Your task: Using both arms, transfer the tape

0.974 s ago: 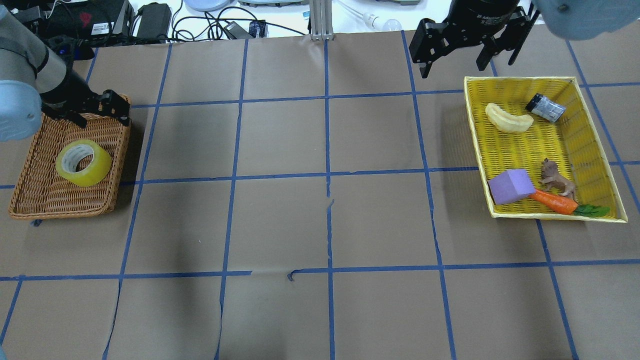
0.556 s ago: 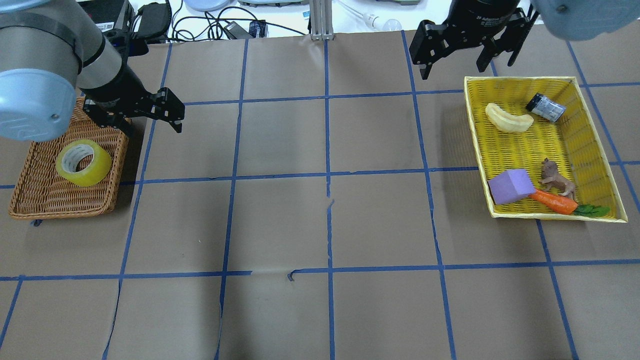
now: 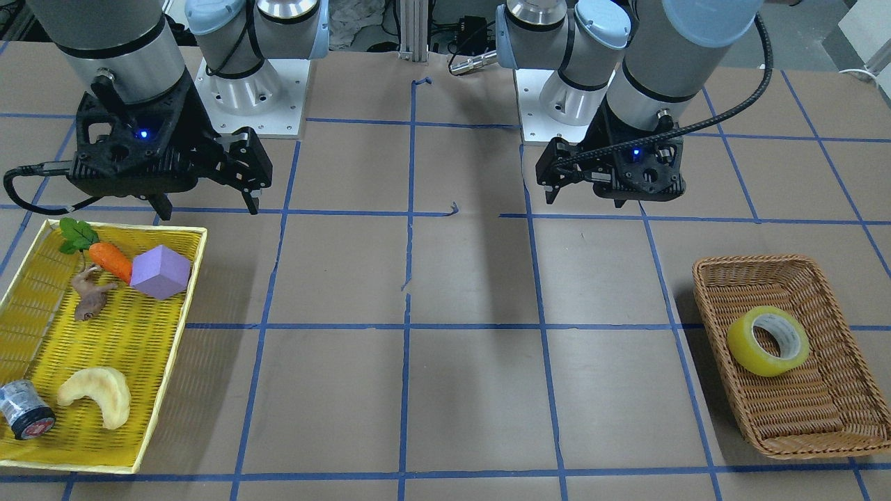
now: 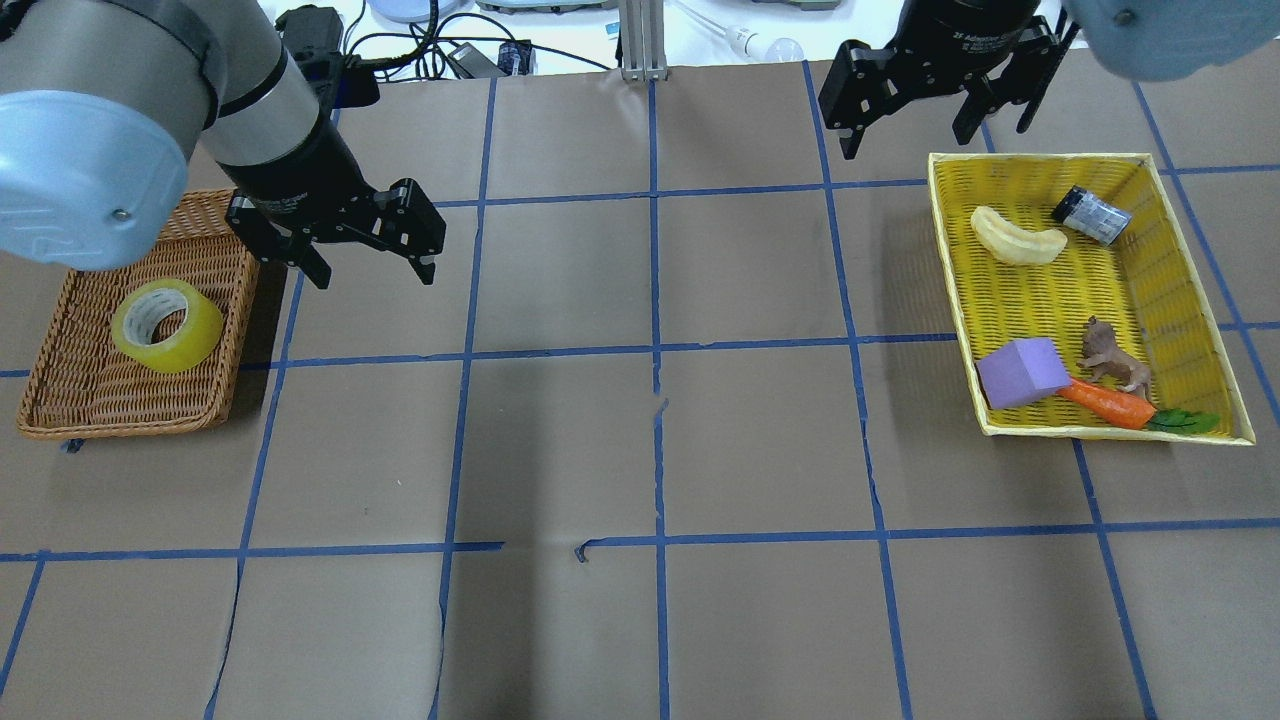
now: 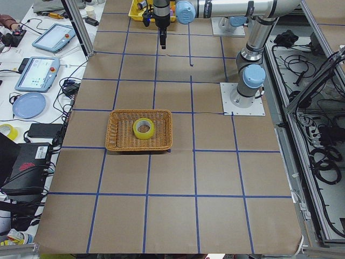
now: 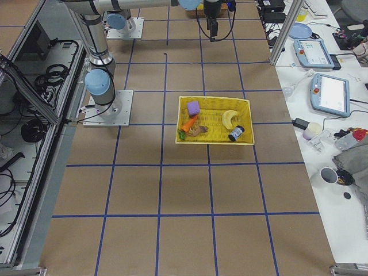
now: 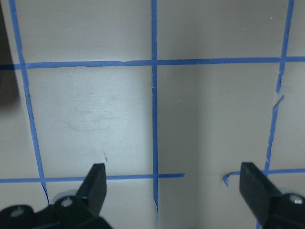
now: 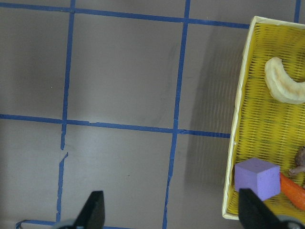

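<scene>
The tape (image 4: 167, 325), a yellowish-green roll with a pale core, lies in a brown wicker basket (image 4: 120, 405) at the table's left end. It also shows in the front view (image 3: 768, 341) and the left side view (image 5: 143, 128). My left gripper (image 4: 375, 276) is open and empty, raised over bare table just right of the basket's far corner; the left wrist view (image 7: 174, 174) shows only brown paper and blue lines between its fingers. My right gripper (image 4: 912, 140) is open and empty, raised beside the far left corner of a yellow basket (image 4: 942, 250).
The yellow basket (image 3: 166, 390) holds a pale peeled banana (image 4: 1017, 238), a black-lidded jar (image 4: 1090, 214), a purple block (image 4: 1022, 372), a carrot (image 4: 1105, 400) and a small brown animal toy (image 4: 1112, 360). Cables and devices lie beyond the table's far edge.
My left arm has swung to the right, from over the wicker basket's far rim to over the table beside it, still open. The tape and the right arm have not moved.
</scene>
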